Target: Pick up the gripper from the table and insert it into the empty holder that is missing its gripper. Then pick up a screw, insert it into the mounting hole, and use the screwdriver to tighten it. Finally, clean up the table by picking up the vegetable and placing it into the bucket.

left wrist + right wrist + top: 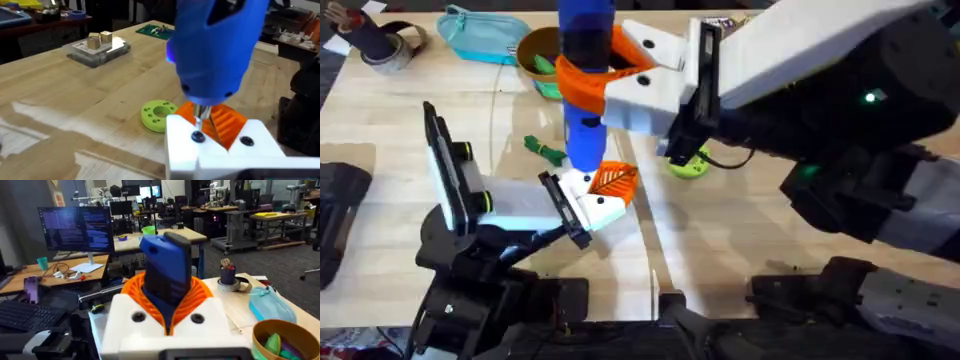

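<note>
My right gripper (598, 72) is shut on the blue screwdriver (586, 120), which it holds upright with the orange pads (200, 297) around the handle (167, 275). The metal tip (200, 117) rests on a dark screw head (198, 136) in the white gripper block (220, 150). That block (598, 207), with its orange ribbed finger (615, 180), sits against the black holder plate (563, 208) at the tip of my left arm. The dark green vegetable (544, 150) lies on the table (390, 215) just left of the screwdriver. The tan bucket (542, 50) stands at the back.
A lime-green ring disc (688, 165) lies right of the block, under the right arm. A teal pouch (480, 35) and a tape roll (392, 48) sit at the back left. A clear tray of small parts (100, 47) rests farther off. Bare wood lies front right.
</note>
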Available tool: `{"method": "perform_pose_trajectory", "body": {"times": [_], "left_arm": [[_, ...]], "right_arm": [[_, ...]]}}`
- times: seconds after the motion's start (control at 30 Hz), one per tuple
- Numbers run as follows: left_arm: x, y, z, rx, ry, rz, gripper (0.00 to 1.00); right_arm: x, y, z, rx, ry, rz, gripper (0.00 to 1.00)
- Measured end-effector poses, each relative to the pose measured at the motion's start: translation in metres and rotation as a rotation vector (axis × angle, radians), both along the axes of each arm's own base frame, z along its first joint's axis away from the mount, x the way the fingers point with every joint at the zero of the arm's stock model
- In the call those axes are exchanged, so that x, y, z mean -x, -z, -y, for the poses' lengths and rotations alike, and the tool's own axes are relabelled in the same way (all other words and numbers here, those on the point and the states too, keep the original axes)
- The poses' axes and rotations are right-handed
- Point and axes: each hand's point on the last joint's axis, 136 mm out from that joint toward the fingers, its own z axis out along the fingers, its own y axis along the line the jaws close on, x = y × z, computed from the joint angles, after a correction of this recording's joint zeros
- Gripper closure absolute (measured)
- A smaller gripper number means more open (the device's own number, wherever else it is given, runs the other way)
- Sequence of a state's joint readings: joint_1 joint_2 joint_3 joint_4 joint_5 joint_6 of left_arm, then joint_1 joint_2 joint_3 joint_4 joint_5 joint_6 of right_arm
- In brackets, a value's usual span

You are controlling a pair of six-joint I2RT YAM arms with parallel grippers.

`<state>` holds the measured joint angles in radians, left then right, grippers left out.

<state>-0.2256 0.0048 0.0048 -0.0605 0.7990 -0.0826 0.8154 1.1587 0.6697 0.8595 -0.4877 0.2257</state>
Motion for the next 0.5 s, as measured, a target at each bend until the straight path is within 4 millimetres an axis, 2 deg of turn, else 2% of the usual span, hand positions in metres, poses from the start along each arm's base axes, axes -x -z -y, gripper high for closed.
{"method": "perform_pose_trajectory", "body": {"times": [0.5], "left_arm": [[-0.0002, 0.0003, -0.0001, 0.0, -0.001, -0.003, 0.986]], "right_arm": [[-0.0012, 0.0074, -0.0053, 0.014, -0.007, -0.011, 0.979]]}}
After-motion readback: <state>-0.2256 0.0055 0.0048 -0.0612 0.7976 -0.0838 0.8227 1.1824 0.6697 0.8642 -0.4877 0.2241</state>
